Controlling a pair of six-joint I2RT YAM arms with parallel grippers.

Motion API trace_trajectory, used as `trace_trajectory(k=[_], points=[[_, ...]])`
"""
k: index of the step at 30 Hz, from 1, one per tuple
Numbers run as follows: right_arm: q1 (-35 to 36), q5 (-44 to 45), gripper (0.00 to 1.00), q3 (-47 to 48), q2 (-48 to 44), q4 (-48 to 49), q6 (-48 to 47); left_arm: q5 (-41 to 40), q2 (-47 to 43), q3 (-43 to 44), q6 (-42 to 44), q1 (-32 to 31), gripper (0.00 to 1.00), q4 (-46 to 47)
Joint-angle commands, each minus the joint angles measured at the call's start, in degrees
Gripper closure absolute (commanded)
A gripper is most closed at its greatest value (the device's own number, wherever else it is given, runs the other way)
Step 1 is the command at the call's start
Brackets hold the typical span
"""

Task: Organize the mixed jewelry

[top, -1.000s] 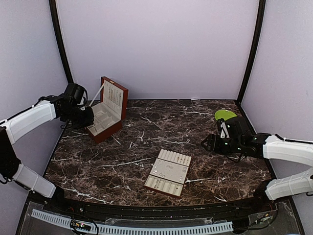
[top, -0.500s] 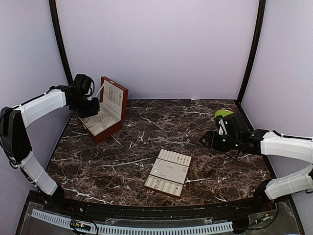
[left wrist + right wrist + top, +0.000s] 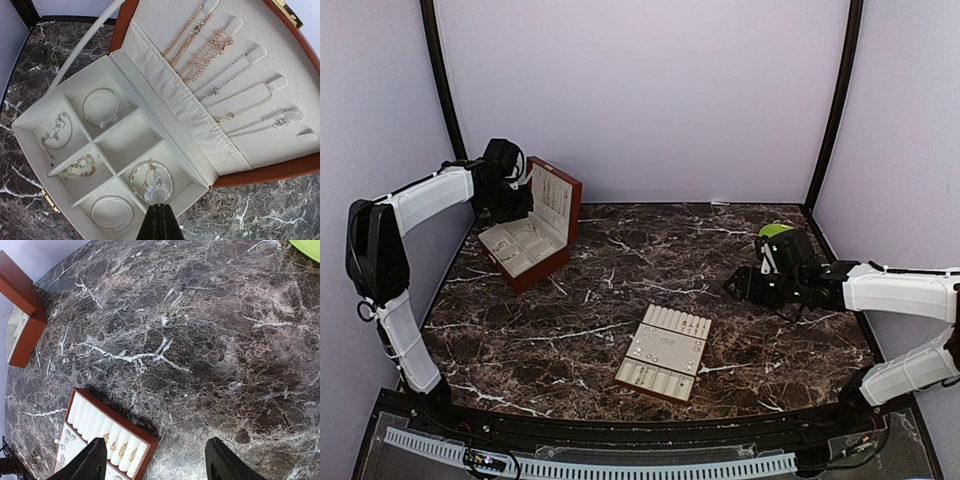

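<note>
Left arm's up over the open box [image 3: 542,262] in the far left corner of the surface [image 3: 620,280]. The left fingers [image 3: 159,222] are pressed flat together and point down into it. There's a small pale piece [image 3: 156,192] right at their tips, over a compartment that has a thin bracelet [image 3: 150,175] in it. Honestly can't tell if it's pinched or just lying in there.

Most of the jewelry [image 3: 100,107] sits in that box. There are bracelets in the cream compartments of the base, and a row of gold and silver chains [image 3: 215,55] hangs inside the raised lid.

The right fingers [image 3: 225,462] are spread wide with nothing between them. They hover over bare marble on the right side, a little to the right of the tray [image 3: 670,345]. The tray lies flat near the front middle, well apart from the box.

From the right wrist you can see a few gold bits [image 3: 122,447] tucked between the tray's ring rolls, plus some silvery specks [image 3: 67,437] in the section next to them. They're way too small to make out.

There's also a green thing [image 3: 778,234] at the far right edge, just behind the right arm.
</note>
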Motion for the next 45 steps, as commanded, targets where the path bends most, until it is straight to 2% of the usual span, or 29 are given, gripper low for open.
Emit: trace_trajectory(k=[1, 14, 25, 29, 31, 33, 36, 39, 45], points=[[-0.69, -0.29, 0.32, 2.09, 1.16, 2.39, -0.4, -1.0, 2.42, 3.64, 1.72, 0.87, 1.0, -1.09], [-1.71, -1.1, 0.32, 3.85, 4.72, 2.93, -1.05, -0.64, 8.31, 7.09, 3.06, 2.26, 1.0, -0.72], [-2.24, -2.77, 0.32, 4.52, 5.38, 2.96, -1.35, -0.72, 10.21, 6.42, 3.46, 2.84, 0.99, -0.17], [-2.46, -2.71, 0.32, 4.36, 5.05, 2.71, -1.3, -0.8, 10.37, 6.14, 3.48, 3.08, 0.92, 0.05], [-2.53, -2.69, 0.32, 4.26, 4.82, 2.75, -1.28, -0.74, 10.4, 6.02, 3.71, 3.1, 0.82, 0.23], [-2.55, -2.68, 0.32, 4.25, 4.63, 2.65, -1.2, -0.79, 10.34, 5.93, 3.85, 3.17, 0.67, 0.18], [-2.65, -2.6, 0.32, 4.18, 4.3, 2.65, -1.1, -0.83, 10.29, 5.92, 4.07, 3.19, 0.56, 0.06], [-2.64, -2.51, 0.32, 4.17, 4.15, 2.57, -1.12, -0.91, 10.05, 5.84, 4.12, 3.19, 0.5, -0.04], [-2.77, -2.47, 0.32, 4.17, 3.64, 2.57, -1.01, -1.24, 8.88, 5.15, 4.3, 3.19, 0.49, 0.32]])
